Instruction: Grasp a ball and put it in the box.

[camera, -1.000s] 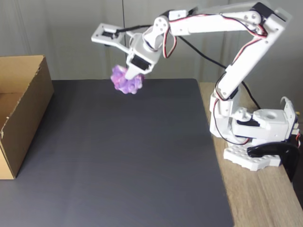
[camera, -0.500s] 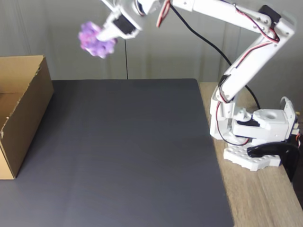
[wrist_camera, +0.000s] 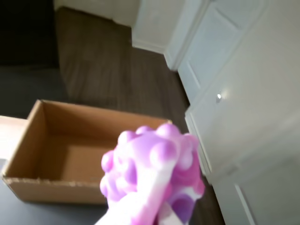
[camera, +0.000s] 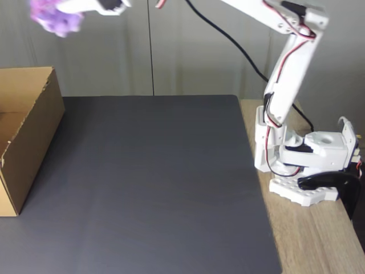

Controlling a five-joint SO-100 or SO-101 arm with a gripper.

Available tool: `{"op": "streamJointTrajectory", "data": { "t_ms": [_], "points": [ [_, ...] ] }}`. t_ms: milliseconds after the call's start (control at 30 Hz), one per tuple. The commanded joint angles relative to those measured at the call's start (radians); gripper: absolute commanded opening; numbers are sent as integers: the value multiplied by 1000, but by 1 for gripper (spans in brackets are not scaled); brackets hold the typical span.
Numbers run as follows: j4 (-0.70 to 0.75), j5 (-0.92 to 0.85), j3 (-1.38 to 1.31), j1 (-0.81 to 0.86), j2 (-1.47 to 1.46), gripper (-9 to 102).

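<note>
Work surface — table, mat and items resting on them

In the fixed view a light wooden table point(camera: 311, 240) carries a dark grey mat point(camera: 148, 182) covering most of its top, leaving bare wood along the right side. The box point(camera: 25, 134), open-topped brown cardboard, stands on the mat's left edge — partly cut off by the frame. The arm's white base point(camera: 308, 171) sits on the bare wood just beside the mat's right edge.

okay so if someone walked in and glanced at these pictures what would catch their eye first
First, the knobbly purple-pink ball, held high at the top left of the fixed view in the gripper, above the open cardboard box at the left edge. In the wrist view it looms large before the box's bare inside.
</note>
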Motion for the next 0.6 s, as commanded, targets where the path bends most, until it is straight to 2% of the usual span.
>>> {"op": "streamJointTrajectory", "data": {
  "t_ms": [0,233,567],
  "points": [
    [-34,-3,-189,-46,-81,0],
    [-41,-11,-540,-91,-370,1],
    [-244,-2,-555,-58,-566,2]
  ]
}}
